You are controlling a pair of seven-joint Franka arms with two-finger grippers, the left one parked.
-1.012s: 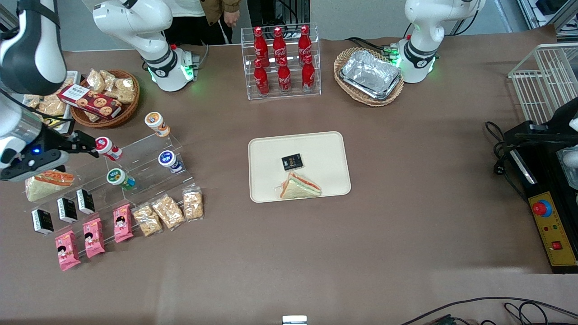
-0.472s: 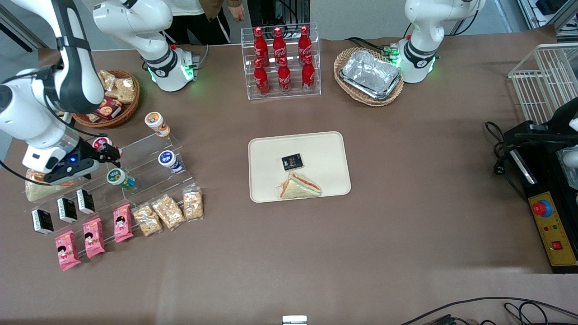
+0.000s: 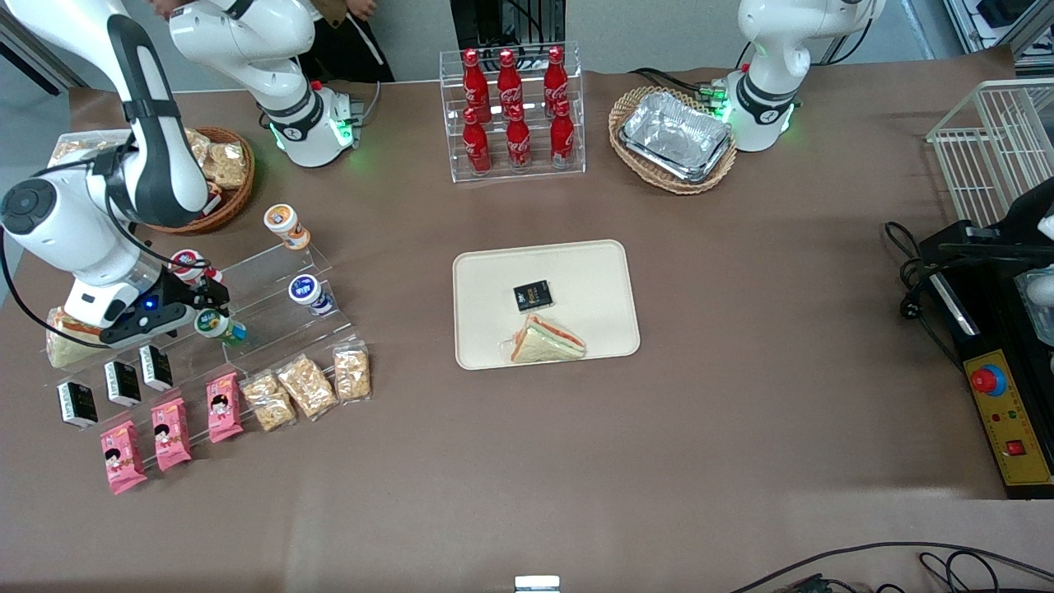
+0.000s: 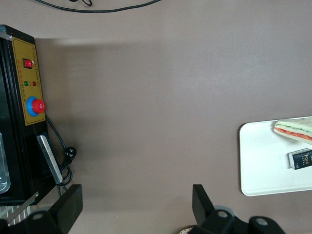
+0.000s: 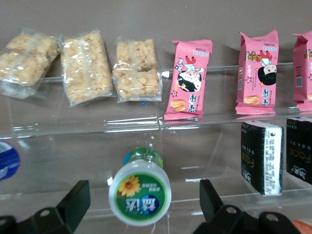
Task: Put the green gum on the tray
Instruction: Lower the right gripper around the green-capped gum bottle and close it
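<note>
- The green gum (image 3: 219,325), a small green canister with a white lid and a green-rimmed flower label (image 5: 140,192), stands upright on a clear stepped acrylic shelf (image 3: 272,305) toward the working arm's end of the brown worktop (image 3: 576,461).
- The pincer (image 3: 216,301) hangs just above the green gum with its two black fingers (image 5: 73,202) spread wide, one on each side of the canister, not touching it.
- A blue-lidded canister (image 3: 308,292) sits on the same shelf near the green gum, toward the tray.
- A red-lidded canister (image 3: 191,265) lies one step higher, partly hidden by the arm.
- The tray (image 3: 593,272), cream with rounded corners, rests at the middle of the worktop, well apart from the shelf.
- On the tray are a wrapped sandwich (image 3: 545,341) and a small black packet (image 3: 533,296).
- Nearer the front camera than the green gum, the shelf carries pink snack packets (image 5: 189,80), clear bags of puffed grain bars (image 5: 87,67) and black boxes (image 5: 263,156).
</note>
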